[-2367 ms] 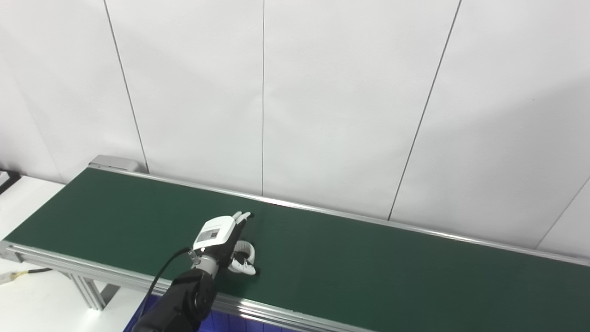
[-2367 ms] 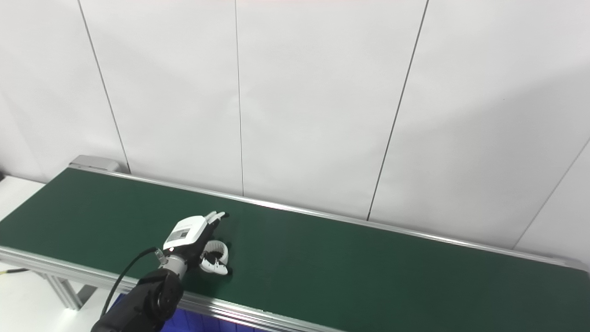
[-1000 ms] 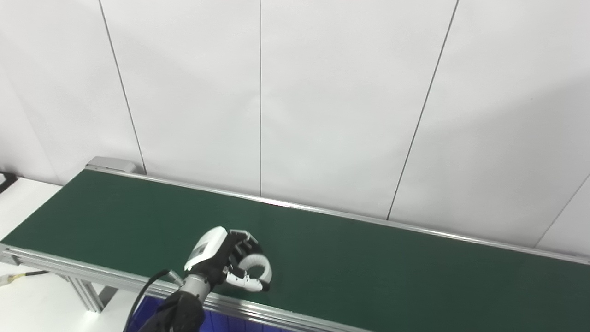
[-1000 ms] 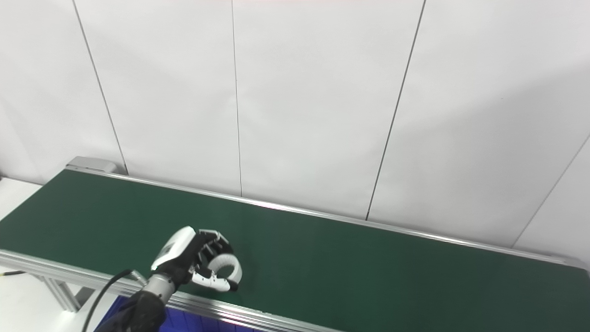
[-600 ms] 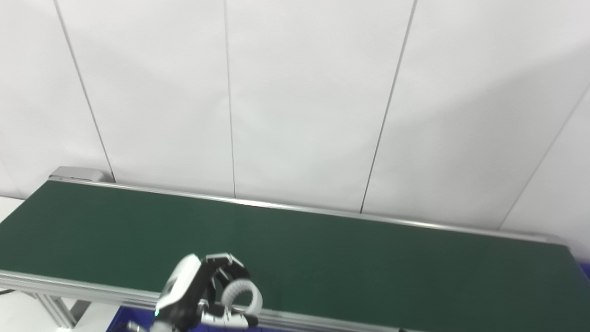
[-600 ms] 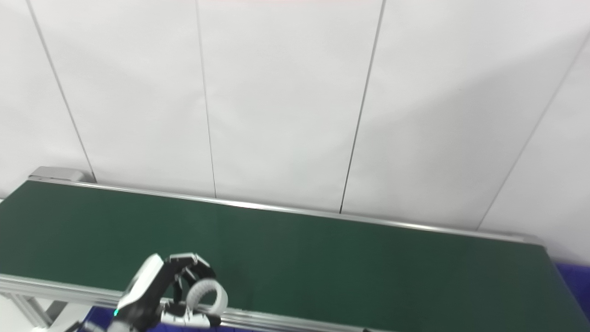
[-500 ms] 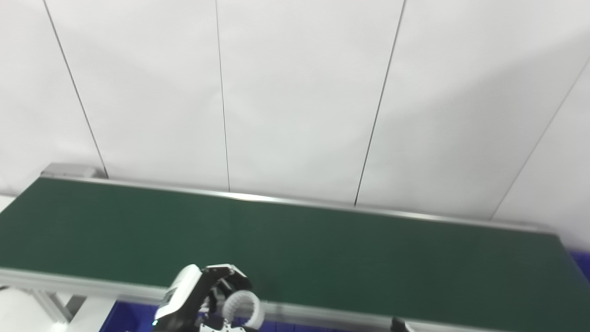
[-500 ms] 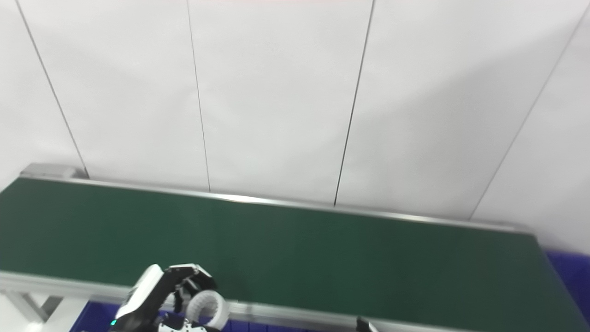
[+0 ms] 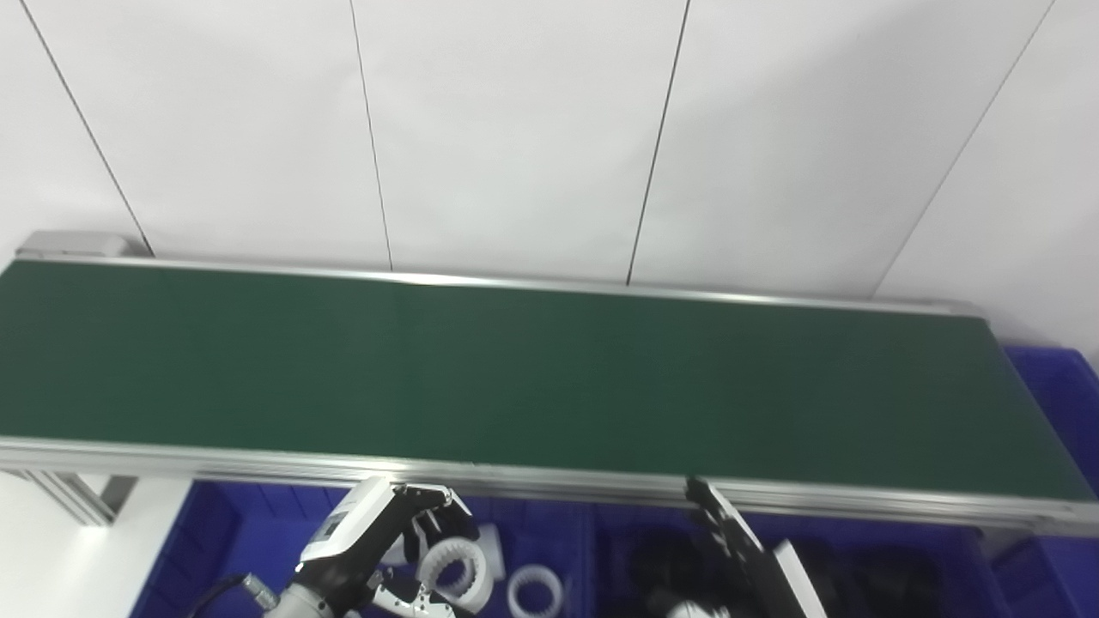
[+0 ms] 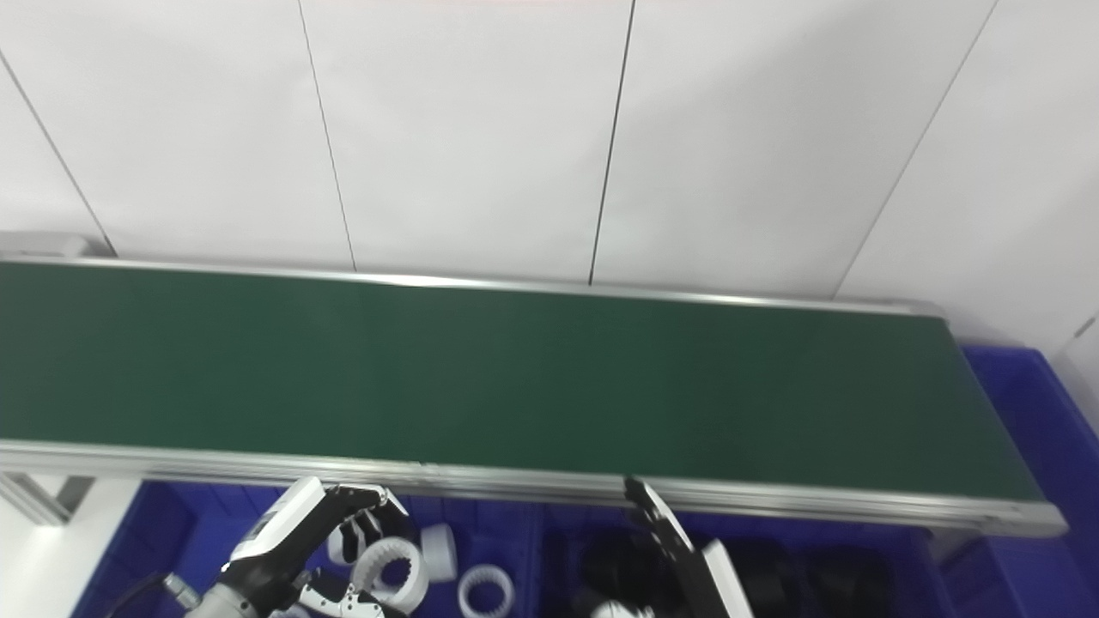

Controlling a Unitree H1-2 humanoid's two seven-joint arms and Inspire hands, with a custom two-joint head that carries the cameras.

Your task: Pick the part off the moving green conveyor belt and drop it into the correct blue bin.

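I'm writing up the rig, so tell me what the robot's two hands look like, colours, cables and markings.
The left hand has a white back shell with a small printed label, black fingers, a metallic wrist and a black cable trailing behind. The right hand has black fingers and a white back shell; its wrist is cut off by the picture's edge.
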